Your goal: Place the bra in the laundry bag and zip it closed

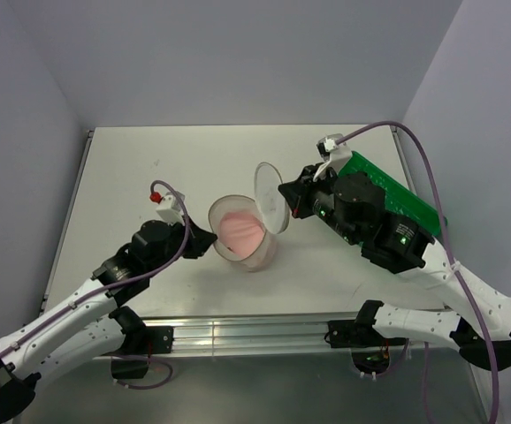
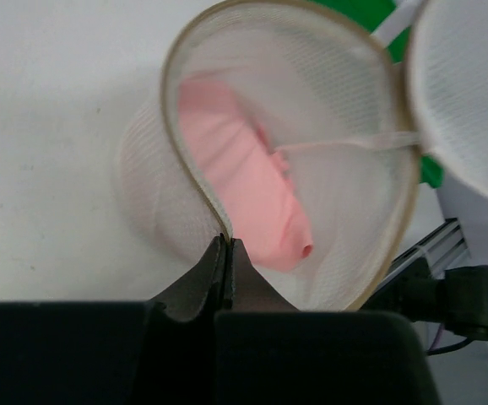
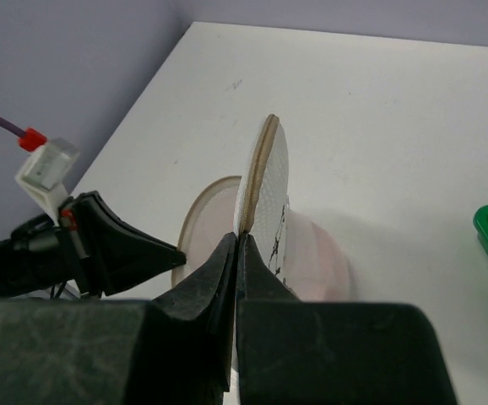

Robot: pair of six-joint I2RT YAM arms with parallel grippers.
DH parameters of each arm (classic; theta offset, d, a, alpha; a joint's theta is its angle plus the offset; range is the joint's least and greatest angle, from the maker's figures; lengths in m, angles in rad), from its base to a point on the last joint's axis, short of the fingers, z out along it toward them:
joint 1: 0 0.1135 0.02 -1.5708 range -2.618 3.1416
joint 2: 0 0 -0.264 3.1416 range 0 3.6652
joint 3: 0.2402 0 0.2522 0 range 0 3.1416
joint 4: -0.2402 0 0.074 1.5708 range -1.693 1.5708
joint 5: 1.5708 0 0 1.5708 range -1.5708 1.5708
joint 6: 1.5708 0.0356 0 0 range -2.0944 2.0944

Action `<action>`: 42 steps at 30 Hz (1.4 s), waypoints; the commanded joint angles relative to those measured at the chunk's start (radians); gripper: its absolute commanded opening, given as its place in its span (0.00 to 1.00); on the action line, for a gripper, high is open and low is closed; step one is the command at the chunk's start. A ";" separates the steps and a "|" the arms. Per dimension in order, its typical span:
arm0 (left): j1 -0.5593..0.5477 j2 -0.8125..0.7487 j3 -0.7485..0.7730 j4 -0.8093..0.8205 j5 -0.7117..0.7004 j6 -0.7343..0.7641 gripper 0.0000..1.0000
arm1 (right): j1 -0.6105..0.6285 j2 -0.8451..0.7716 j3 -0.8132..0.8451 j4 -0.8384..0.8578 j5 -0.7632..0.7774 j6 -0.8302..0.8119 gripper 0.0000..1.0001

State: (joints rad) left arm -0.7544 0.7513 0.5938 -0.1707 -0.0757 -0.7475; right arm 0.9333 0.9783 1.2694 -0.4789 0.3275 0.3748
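**Top external view: bra [image 1: 240, 230] inside the open laundry bag [image 1: 260, 261], both rims pinched**

Reaching in from the left arm's base at the near edge, the left gripper [image 1: 204, 240] has its fingers pressed tight together on the pale rim of the lower disc [image 2: 172, 126]. The left wrist view shows that rim caught between the tips. The bag sits near the middle of the white tabletop [image 1: 149, 159]. Its lower half forms a shallow cup with the pink bra bunched inside, and a thin strap [image 2: 345, 143] crosses the opening. From the right, the right gripper [image 1: 284, 190] is clamped on the edge of the upper disc [image 1: 270, 196], which stands nearly upright just beyond the cup. A small dark mark shows on this disc in the right wrist view. Farther back, under the right arm, a green tray [image 1: 397, 190] lies at the tabletop's right side.
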 commanded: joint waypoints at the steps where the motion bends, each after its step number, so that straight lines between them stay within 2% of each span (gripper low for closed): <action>1: -0.005 0.013 -0.064 0.117 0.014 -0.024 0.00 | 0.024 0.000 -0.015 -0.020 0.040 0.027 0.00; 6: -0.005 0.069 -0.074 0.161 -0.036 0.011 0.00 | 0.132 0.097 -0.045 0.022 0.142 0.064 0.00; 7: -0.003 0.088 -0.072 0.162 -0.042 0.013 0.00 | 0.156 0.158 -0.044 0.058 0.137 0.070 0.00; 8: -0.003 0.094 -0.072 0.183 -0.039 0.013 0.00 | 0.179 0.195 -0.036 0.071 0.111 0.081 0.05; 9: -0.002 0.098 -0.072 0.204 -0.024 0.007 0.00 | 0.199 0.232 -0.007 0.080 0.101 0.084 0.13; 10: 0.000 0.097 -0.071 0.212 -0.012 0.004 0.00 | 0.234 0.294 0.013 0.080 0.087 0.084 0.31; 13: 0.001 0.065 -0.071 0.215 -0.007 -0.009 0.00 | 0.242 0.295 0.042 0.101 0.036 0.087 0.55; 15: 0.004 0.050 -0.072 0.209 -0.012 -0.007 0.00 | 0.219 0.240 -0.020 0.124 0.041 0.090 0.59; 18: 0.012 0.037 -0.081 0.201 -0.015 -0.001 0.00 | 0.115 0.133 -0.129 0.137 0.006 0.117 0.58; 20: 0.018 0.040 -0.088 0.212 0.002 0.005 0.00 | 0.020 0.073 -0.220 0.152 -0.048 0.137 0.50; 22: 0.024 0.051 -0.085 0.220 0.013 0.008 0.00 | -0.043 0.040 -0.269 0.178 -0.083 0.147 0.49; 23: 0.026 0.056 -0.083 0.220 0.019 0.013 0.00 | -0.097 0.036 -0.303 0.186 -0.096 0.147 0.49; 27: 0.032 0.082 -0.058 0.230 0.049 0.034 0.00 | -0.177 0.094 -0.321 0.210 -0.191 0.135 0.50; 30: 0.036 0.092 -0.054 0.273 0.068 0.043 0.00 | -0.180 0.140 -0.320 0.224 -0.212 0.125 0.51; 35: 0.049 0.098 -0.058 0.306 0.114 0.050 0.00 | -0.180 0.200 -0.321 0.241 -0.232 0.105 0.44; 36: 0.050 0.099 -0.058 0.309 0.119 0.053 0.00 | -0.179 0.213 -0.323 0.252 -0.257 0.095 0.37; 37: 0.052 0.103 -0.057 0.313 0.129 0.056 0.00 | -0.179 0.220 -0.324 0.285 -0.280 0.069 0.23; 42: 0.056 0.103 -0.043 0.274 0.091 0.071 0.00 | -0.182 0.267 -0.289 0.277 -0.268 0.041 0.20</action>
State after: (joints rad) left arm -0.7052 0.8555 0.5106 0.0677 0.0212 -0.7120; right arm 0.7563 1.2228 0.9413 -0.2466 0.0616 0.4534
